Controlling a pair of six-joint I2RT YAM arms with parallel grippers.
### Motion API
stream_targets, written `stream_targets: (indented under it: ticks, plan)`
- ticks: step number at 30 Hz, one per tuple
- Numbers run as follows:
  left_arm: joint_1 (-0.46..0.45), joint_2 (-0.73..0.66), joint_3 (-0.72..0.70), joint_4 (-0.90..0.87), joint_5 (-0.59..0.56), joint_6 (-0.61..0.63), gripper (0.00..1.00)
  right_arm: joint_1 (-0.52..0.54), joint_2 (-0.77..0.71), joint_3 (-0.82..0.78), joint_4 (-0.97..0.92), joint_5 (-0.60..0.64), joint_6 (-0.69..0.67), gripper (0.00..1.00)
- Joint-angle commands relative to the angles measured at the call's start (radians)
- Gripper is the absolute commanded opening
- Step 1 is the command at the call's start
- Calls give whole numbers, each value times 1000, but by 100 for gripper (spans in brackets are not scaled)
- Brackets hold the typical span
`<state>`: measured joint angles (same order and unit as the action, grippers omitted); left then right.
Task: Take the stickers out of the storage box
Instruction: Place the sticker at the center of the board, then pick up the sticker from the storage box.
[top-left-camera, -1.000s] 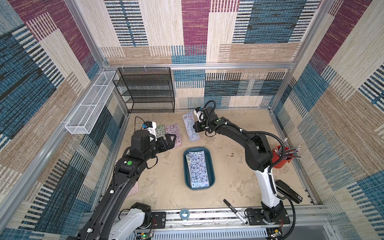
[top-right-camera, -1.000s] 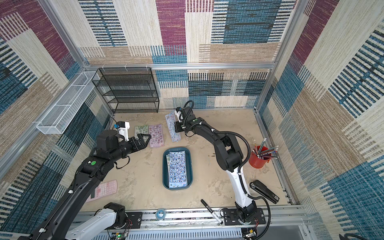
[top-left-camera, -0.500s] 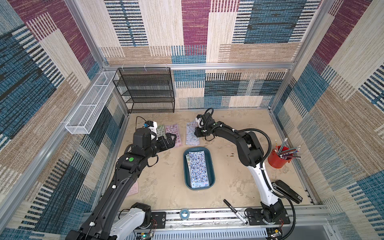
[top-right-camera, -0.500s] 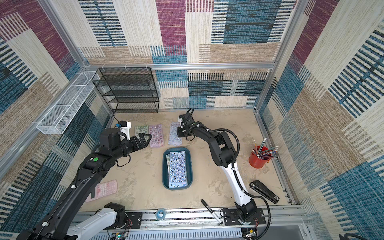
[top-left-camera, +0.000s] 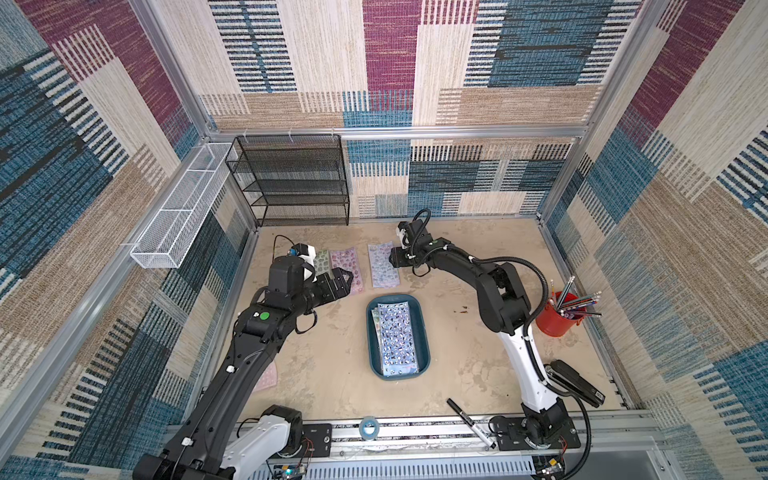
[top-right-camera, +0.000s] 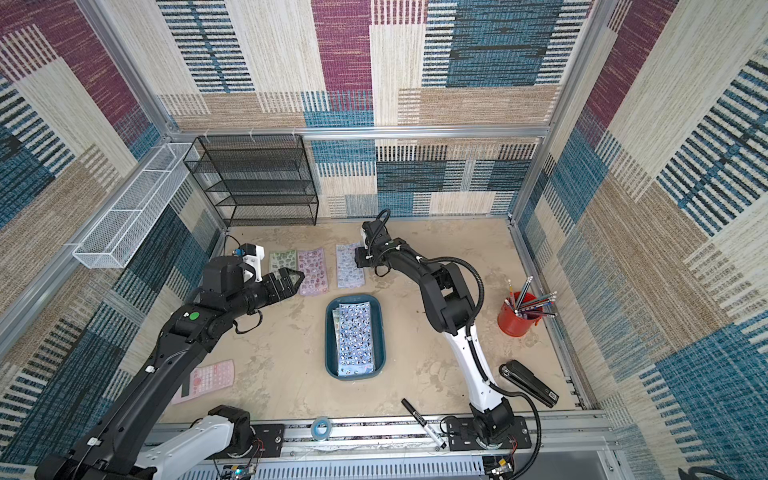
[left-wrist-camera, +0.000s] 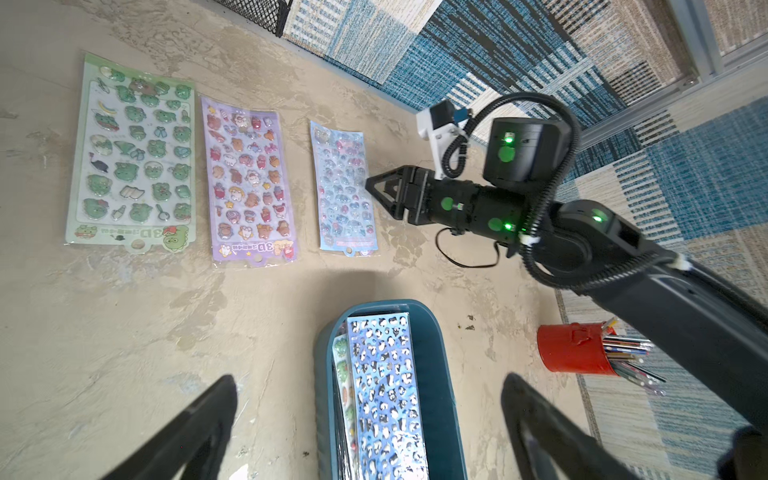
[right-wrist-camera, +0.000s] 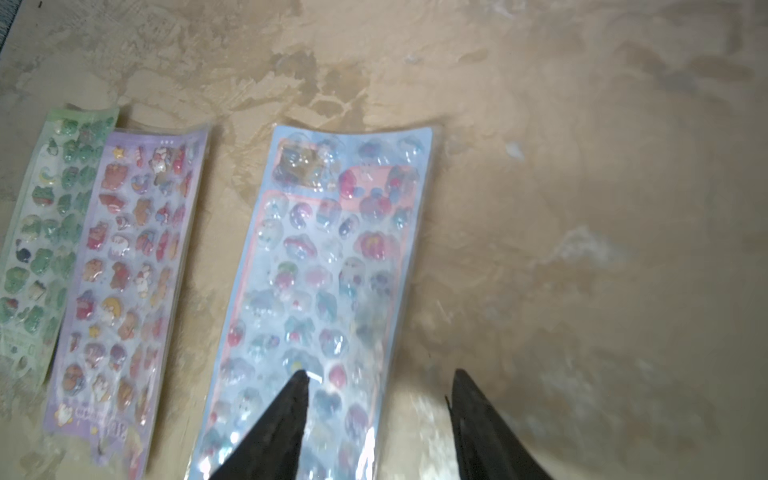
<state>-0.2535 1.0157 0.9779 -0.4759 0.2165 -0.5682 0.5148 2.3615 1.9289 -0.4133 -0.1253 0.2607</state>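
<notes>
Three sticker sheets lie flat in a row on the sandy table (top-left-camera: 332, 386), a little below the middle of both top views. From left to right they are a green sheet (left-wrist-camera: 131, 153), a lilac sheet (left-wrist-camera: 249, 185) and a pale blue sheet (left-wrist-camera: 345, 191). They lie side by side and do not touch.

The storage box (top-left-camera: 422, 332) sits just below them, below the middle of the picture. More stickers are stacked inside it. The one on top is a blue panda sheet (top-left-camera: 397, 336).

The right gripper (right-wrist-camera: 379, 374) is at the right edge of the pale blue sheet. Its claw is partly open and holds nothing. One of its fingers (right-wrist-camera: 282, 415) is over the sheet and the other is over bare table. I cannot tell if it touches the sheet.

The left gripper (top-right-camera: 293, 277) hangs up and to the left of the box, by the lower end of the lilac sheet. Its claw is wide open and empty.

A red cup of pencils (top-left-camera: 555, 318) stands at the right side of the picture, and a black stapler (top-left-camera: 575, 382) lies below it. A pink calculator (top-right-camera: 208, 380) lies at the lower left, partly under the left arm.
</notes>
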Motion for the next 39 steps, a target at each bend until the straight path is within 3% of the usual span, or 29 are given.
stream_targets:
  ticks: [1, 3, 5, 8, 10, 21, 32, 39]
  plan:
    - [-1, 8, 3, -63, -16, 63, 95, 1, -160, -109, 72, 59, 18, 57]
    - [0, 19, 0, -96, -15, 86, 85, 3, -273, -229, 118, 66, 30, 55]
    - [-1, 27, -16, -118, 0, 100, 78, 9, -378, -343, 157, 61, 42, 47]
    - [-6, 39, -58, -127, 23, 97, 77, 35, -507, -492, 175, 62, 53, 11]
    - [-13, 51, -86, -126, 35, 87, 77, 71, -564, -560, 154, 86, 50, 0]
    - [-135, 150, -128, -93, -6, 49, 79, 293, -677, -802, 89, 178, 119, 0]
    - [-183, 294, -130, 10, 19, -4, 76, 377, -589, -907, 227, 44, 211, 0]
    - [-201, 375, -79, 18, 44, -14, 74, 380, -541, -981, 397, -122, 308, 0]
